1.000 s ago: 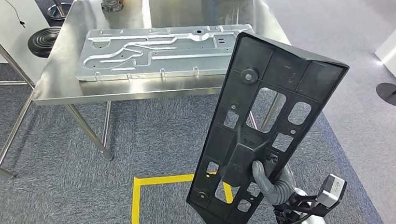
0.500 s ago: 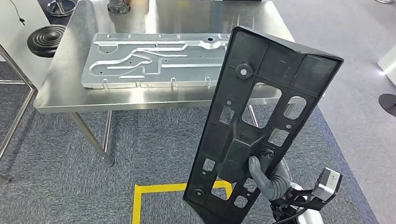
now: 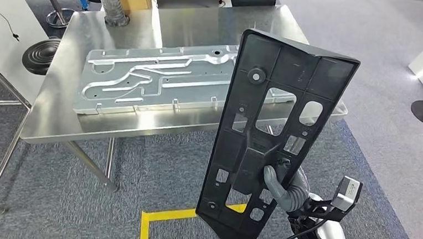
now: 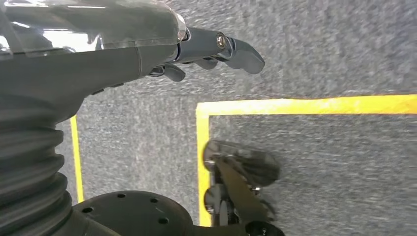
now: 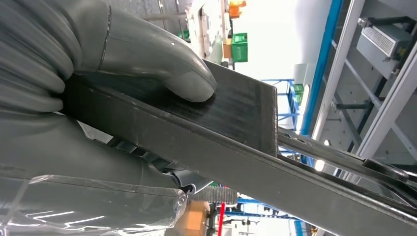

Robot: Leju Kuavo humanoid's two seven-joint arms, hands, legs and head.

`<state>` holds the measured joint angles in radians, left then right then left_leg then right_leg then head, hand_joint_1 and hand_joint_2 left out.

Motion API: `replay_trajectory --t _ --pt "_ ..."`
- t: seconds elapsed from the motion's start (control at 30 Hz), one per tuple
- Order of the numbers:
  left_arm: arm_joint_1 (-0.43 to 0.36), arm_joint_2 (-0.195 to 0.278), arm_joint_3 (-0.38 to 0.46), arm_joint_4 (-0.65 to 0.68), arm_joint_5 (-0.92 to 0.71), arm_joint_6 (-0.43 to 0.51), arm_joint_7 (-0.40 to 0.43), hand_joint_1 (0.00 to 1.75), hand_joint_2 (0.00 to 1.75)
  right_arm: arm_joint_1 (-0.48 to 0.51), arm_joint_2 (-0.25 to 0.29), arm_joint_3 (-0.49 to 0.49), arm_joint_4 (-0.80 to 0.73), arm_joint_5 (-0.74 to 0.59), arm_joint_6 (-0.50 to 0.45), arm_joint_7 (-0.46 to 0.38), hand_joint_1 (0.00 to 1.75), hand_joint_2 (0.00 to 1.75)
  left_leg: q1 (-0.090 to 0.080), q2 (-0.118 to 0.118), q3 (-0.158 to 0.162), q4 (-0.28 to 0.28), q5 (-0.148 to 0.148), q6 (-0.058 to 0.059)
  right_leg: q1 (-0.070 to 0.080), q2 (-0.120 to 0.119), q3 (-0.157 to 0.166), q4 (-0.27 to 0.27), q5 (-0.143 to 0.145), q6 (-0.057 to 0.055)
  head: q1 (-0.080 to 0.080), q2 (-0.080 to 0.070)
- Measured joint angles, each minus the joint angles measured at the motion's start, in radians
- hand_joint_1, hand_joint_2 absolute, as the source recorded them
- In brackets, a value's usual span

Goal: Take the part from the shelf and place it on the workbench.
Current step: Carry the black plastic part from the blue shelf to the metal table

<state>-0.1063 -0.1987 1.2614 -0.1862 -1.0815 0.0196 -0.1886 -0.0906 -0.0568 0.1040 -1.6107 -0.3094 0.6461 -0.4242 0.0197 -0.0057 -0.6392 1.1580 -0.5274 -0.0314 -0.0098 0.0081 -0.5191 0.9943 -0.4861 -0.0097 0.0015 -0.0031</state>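
The part (image 3: 275, 129), long axis upright and leaning right, is gripped low by the right hand (image 3: 284, 185).

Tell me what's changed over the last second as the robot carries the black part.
The whole head view shifts, so the camera moved: the workbench sits lower and looks bigger, as if the robot is closing in. The metal plate shifts with the table. The right hand still grips the black part upright, the same way. Nothing was let go.
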Motion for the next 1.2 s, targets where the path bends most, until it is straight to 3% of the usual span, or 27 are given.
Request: replay_trajectory --t 0.07,0.1,0.17,0.23,0.3,0.37,0.4,0.43,0.47,0.53,0.6,0.7,0.77,0.87,0.93,0.97,1.03,1.1,1.2 --pt "0.001 0.000 0.000 0.000 -0.001 0.000 0.000 0.00 1.75 0.000 0.000 0.000 0.000 0.000 0.000 -0.002 1.75 1.75 0.000 0.002 0.020 -0.104 0.083 0.005 -0.001 0.000 0.023 0.003 -0.021 0.013 0.000 0.000" --pt "0.002 0.000 0.000 0.000 -0.002 0.000 0.000 0.00 1.75 0.000 0.000 0.001 0.000 0.000 -0.001 -0.003 1.75 1.75 -0.003 0.002 0.024 -0.128 0.103 0.012 -0.001 0.001 0.029 0.004 -0.029 0.020 0.000 0.000" --pt "0.001 0.000 0.000 0.000 -0.005 0.000 0.000 0.00 1.75 -0.001 0.000 0.001 -0.001 0.002 -0.002 -0.003 1.75 1.75 -0.007 0.002 0.029 -0.134 0.100 0.030 -0.002 0.001 0.031 0.007 -0.035 0.032 0.000 0.000" --pt "-0.001 0.001 0.000 0.000 -0.009 0.000 0.001 0.00 1.75 -0.002 0.000 0.001 -0.005 0.003 -0.005 -0.003 1.75 1.75 -0.005 0.000 0.042 -0.142 0.098 0.044 -0.004 -0.002 0.017 0.045 -0.035 0.039 0.000 0.000" --pt "-0.003 0.001 0.000 0.000 -0.011 0.000 0.002 0.00 1.75 -0.001 0.000 0.001 -0.008 0.003 -0.007 -0.003 1.75 1.75 -0.004 0.000 0.059 -0.149 0.091 0.053 -0.006 -0.004 -0.047 0.150 -0.056 0.045 0.000 0.000" --pt "-0.004 0.001 0.000 0.000 -0.011 -0.001 0.002 0.00 1.75 0.006 0.000 0.001 -0.009 0.003 -0.007 -0.003 1.75 1.75 -0.005 -0.001 0.072 -0.151 0.078 0.059 -0.005 -0.004 -0.137 0.269 -0.102 0.049 0.000 0.000" --pt "-0.003 0.001 0.000 0.000 -0.011 -0.002 0.002 0.00 1.75 0.010 0.000 0.001 -0.009 0.003 -0.007 -0.003 1.75 1.75 -0.005 -0.002 0.079 -0.151 0.071 0.059 -0.005 -0.004 -0.170 0.299 -0.116 0.049 0.000 0.000" --pt "-0.003 0.001 0.000 0.000 -0.010 -0.002 0.002 0.00 1.75 0.014 0.000 0.001 -0.009 0.004 -0.006 -0.003 1.75 1.75 -0.006 -0.003 0.089 -0.151 0.063 0.060 -0.005 -0.004 -0.187 0.299 -0.111 0.048 0.000 0.000" --pt "-0.003 0.001 0.000 0.000 -0.009 -0.002 0.001 0.00 1.75 0.016 0.000 0.001 -0.009 0.004 -0.005 -0.003 1.75 1.75 -0.007 -0.004 0.101 -0.151 0.054 0.059 -0.004 -0.004 -0.187 0.265 -0.084 0.045 0.000 0.000" --pt "-0.003 0.000 0.000 0.000 -0.009 -0.002 0.000 0.00 1.75 0.017 0.000 0.001 -0.009 0.004 -0.004 -0.004 1.75 1.75 -0.010 -0.005 0.127 -0.151 0.035 0.055 0.001 -0.005 -0.154 0.133 0.016 0.031 0.000 0.000" --pt "-0.004 -0.001 0.000 0.001 -0.008 -0.002 -0.001 0.00 1.75 0.017 0.000 0.001 -0.008 0.004 -0.002 -0.006 1.75 1.75 -0.012 -0.005 0.141 -0.154 0.017 0.046 0.010 -0.006 -0.128 0.042 0.072 0.018 0.001 0.000" --pt "-0.006 -0.001 0.000 0.001 -0.007 -0.001 -0.003 0.00 1.75 0.017 -0.001 0.002 -0.008 0.004 0.001 -0.011 1.75 1.75 -0.015 -0.003 0.150 -0.144 0.011 0.029 0.010 -0.004 -0.114 0.021 0.074 0.004 0.001 0.000" --pt "-0.006 -0.001 0.000 0.001 -0.007 -0.001 -0.004 0.00 1.75 0.015 -0.002 0.002 -0.009 0.003 0.001 -0.014 1.75 1.75 -0.015 -0.002 0.131 -0.090 0.004 0.022 0.006 -0.004 -0.092 0.013 0.068 -0.006 0.000 0.000" --pt "-0.006 -0.001 0.000 0.001 -0.006 0.000 -0.005 0.00 1.75 0.015 -0.003 0.002 -0.008 0.002 0.002 -0.018 1.75 1.75 -0.012 0.000 0.021 0.086 -0.066 0.012 0.005 -0.005 -0.069 0.010 0.051 -0.014 0.000 0.000" --pt "-0.003 -0.001 0.000 0.001 -0.004 0.000 -0.004 0.00 1.75 0.017 -0.003 0.002 -0.008 0.002 0.002 -0.019 1.75 1.75 -0.011 0.000 -0.034 0.134 -0.095 0.008 0.005 -0.003 -0.055 0.010 0.037 -0.014 0.000 0.000" --pt "-0.002 -0.001 0.000 0.001 -0.003 0.001 -0.004 0.00 1.75 0.017 -0.003 0.002 -0.008 0.002 0.002 -0.019 1.75 1.75 -0.011 0.000 -0.037 0.108 -0.076 0.009 0.006 -0.001 -0.044 0.010 0.029 -0.013 0.000 0.000" --pt "-0.001 0.000 0.000 0.001 -0.002 0.001 -0.003 0.00 1.75 0.016 -0.003 0.002 -0.008 0.002 0.002 -0.019 1.75 1.75 -0.013 0.000 -0.008 -0.017 0.022 0.019 0.007 -0.001 -0.022 0.010 0.013 -0.009 0.000 0.000" --pt "0.000 0.000 0.000 0.001 -0.002 0.001 -0.002 0.00 1.75 0.013 -0.003 0.003 -0.006 0.002 0.001 -0.019 1.75 1.75 -0.018 0.000 0.019 -0.116 0.084 0.032 0.009 0.001 -0.009 0.012 -0.002 0.000 0.000 0.000" --pt "-0.001 0.001 0.001 0.001 -0.003 0.001 -0.001 0.00 1.75 0.010 -0.003 0.003 -0.005 0.003 0.001 -0.018 1.75 1.75 -0.020 -0.001 0.032 -0.141 0.094 0.051 0.010 0.002 -0.002 0.024 -0.011 0.019 0.000 0.000"
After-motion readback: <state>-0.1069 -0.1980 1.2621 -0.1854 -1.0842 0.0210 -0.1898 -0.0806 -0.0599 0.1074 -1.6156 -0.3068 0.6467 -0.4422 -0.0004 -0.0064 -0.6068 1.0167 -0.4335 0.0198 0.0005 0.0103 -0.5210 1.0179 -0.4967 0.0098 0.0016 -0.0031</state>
